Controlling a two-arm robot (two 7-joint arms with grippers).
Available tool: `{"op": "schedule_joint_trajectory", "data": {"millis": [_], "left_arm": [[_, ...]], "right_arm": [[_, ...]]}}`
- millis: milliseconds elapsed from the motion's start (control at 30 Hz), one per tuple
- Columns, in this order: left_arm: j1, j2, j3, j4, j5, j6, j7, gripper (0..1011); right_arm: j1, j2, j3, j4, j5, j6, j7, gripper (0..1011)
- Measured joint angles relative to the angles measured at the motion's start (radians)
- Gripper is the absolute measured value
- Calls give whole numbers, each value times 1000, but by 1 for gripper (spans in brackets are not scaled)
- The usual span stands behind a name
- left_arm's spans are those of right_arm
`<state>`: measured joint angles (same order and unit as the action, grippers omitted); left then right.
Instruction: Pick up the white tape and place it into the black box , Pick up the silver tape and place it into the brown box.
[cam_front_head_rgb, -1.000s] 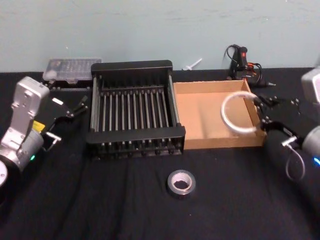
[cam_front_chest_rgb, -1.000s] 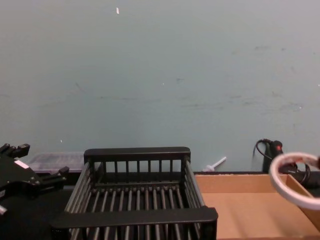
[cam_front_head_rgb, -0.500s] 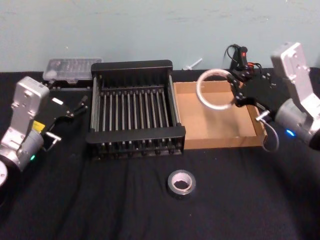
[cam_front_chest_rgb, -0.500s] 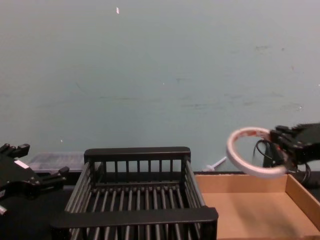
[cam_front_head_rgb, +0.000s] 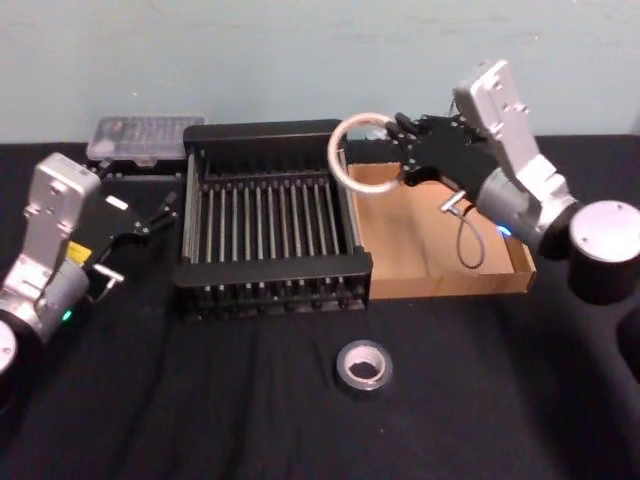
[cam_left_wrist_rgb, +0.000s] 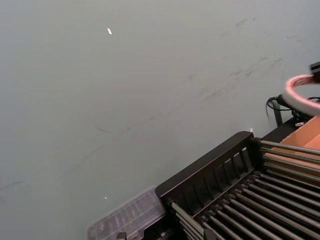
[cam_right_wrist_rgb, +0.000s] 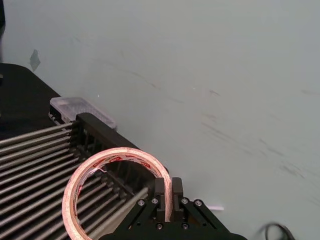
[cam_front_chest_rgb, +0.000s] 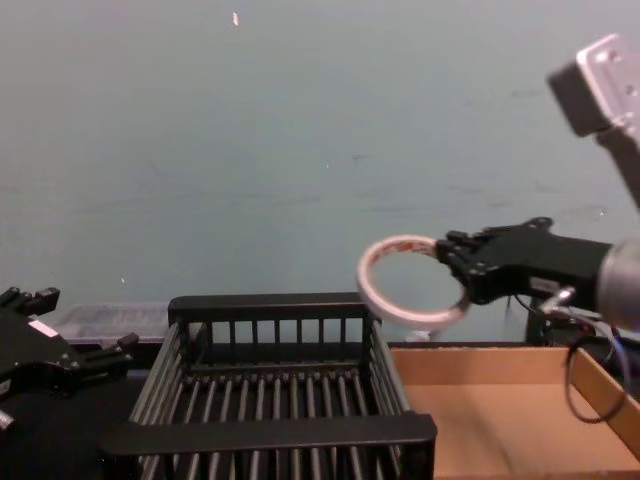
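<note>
The white tape (cam_front_head_rgb: 332, 157) hangs upright in the air over the right rim of the black box (cam_front_head_rgb: 270, 268), next to the brown box's back left corner. My right gripper (cam_front_head_rgb: 402, 152) is shut on the ring's edge; the chest view shows the white tape (cam_front_chest_rgb: 367, 283) held by the right gripper (cam_front_chest_rgb: 455, 266) above the black box (cam_front_chest_rgb: 270, 432). In the right wrist view the fingers (cam_right_wrist_rgb: 161, 189) pinch the white tape (cam_right_wrist_rgb: 114, 153). The silver tape (cam_front_head_rgb: 363, 367) lies flat on the black cloth in front of both boxes. The brown box (cam_front_head_rgb: 445, 284) holds nothing. My left gripper (cam_front_head_rgb: 140, 240) rests open left of the black box.
A clear plastic case (cam_front_head_rgb: 145, 135) sits behind the black box at the back left. A loose cable (cam_front_head_rgb: 468, 235) dangles from the right arm over the brown box. A pale wall stands close behind the table.
My right gripper has carried the white tape up and to the left, from the brown box's right wall to above the black box's right rim. The left arm and the silver tape have not moved.
</note>
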<state>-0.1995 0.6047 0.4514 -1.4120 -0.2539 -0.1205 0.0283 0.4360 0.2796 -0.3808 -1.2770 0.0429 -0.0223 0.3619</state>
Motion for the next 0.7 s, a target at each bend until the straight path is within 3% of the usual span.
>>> {"op": "schedule_joint_trajectory", "data": {"millis": [433, 700], "left_arm": [[0, 0, 0, 0, 0, 0, 0, 1001], [0, 0, 0, 0, 0, 0, 0, 1001]], "right_arm": [[119, -123, -64, 230, -51, -104, -13, 90], [155, -170, -79, 344, -68, -146, -16, 90]]}}
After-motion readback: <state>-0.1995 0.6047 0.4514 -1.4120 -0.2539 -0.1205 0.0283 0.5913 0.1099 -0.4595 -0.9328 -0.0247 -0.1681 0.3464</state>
